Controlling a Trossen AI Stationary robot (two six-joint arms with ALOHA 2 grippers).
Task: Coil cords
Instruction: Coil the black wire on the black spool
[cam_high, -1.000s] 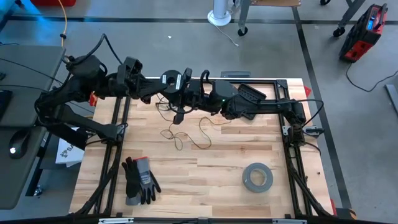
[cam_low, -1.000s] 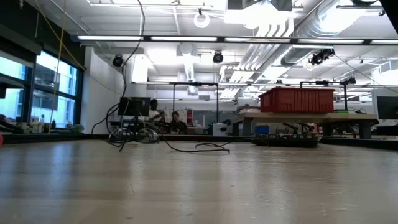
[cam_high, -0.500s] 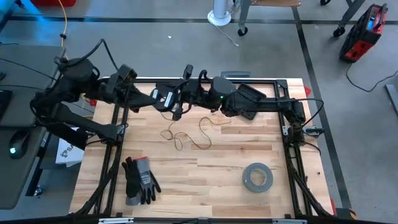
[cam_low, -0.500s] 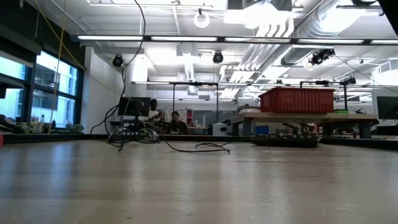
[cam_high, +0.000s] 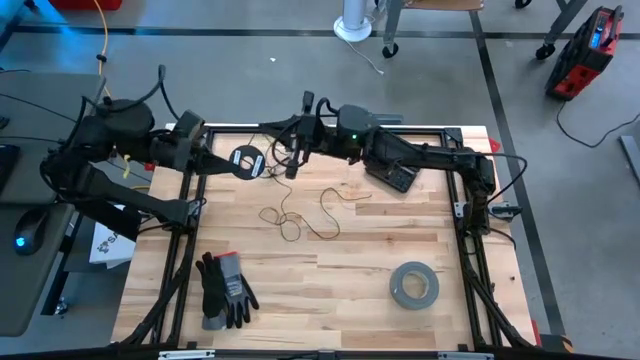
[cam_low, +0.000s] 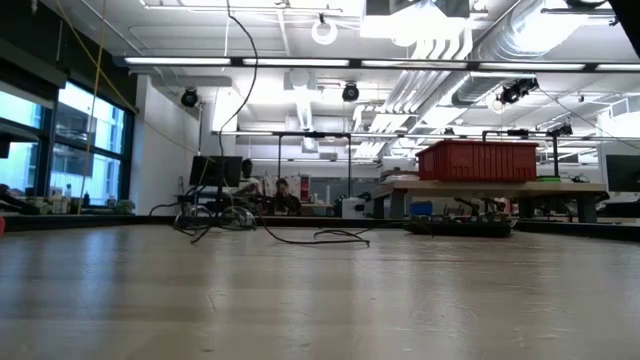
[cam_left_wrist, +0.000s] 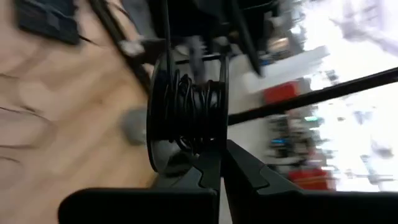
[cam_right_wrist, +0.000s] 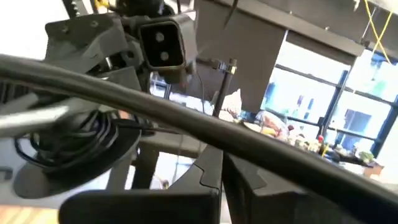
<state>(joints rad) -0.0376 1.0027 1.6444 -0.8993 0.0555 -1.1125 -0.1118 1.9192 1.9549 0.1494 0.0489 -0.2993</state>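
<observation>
**An industrial robotics lab or workshop**

This is a large open workshop hall, not a home or office. In the low view the ceiling across the top of the frame is bare, with exposed ducts (cam_low: 540, 40), pipes and long strip lights (cam_low: 250, 62). At centre right a red plastic crate (cam_low: 478, 160) sits on a workbench, and tall windows (cam_low: 60, 150) fill the left edge. Two people (cam_low: 265, 192) sit at a far desk near frame centre. From above, the wooden table (cam_high: 340, 290) stands on a grey concrete floor (cam_high: 250, 50) marked with dark tape lines, with a red tool case (cam_high: 585, 55) at the upper right corner.
</observation>
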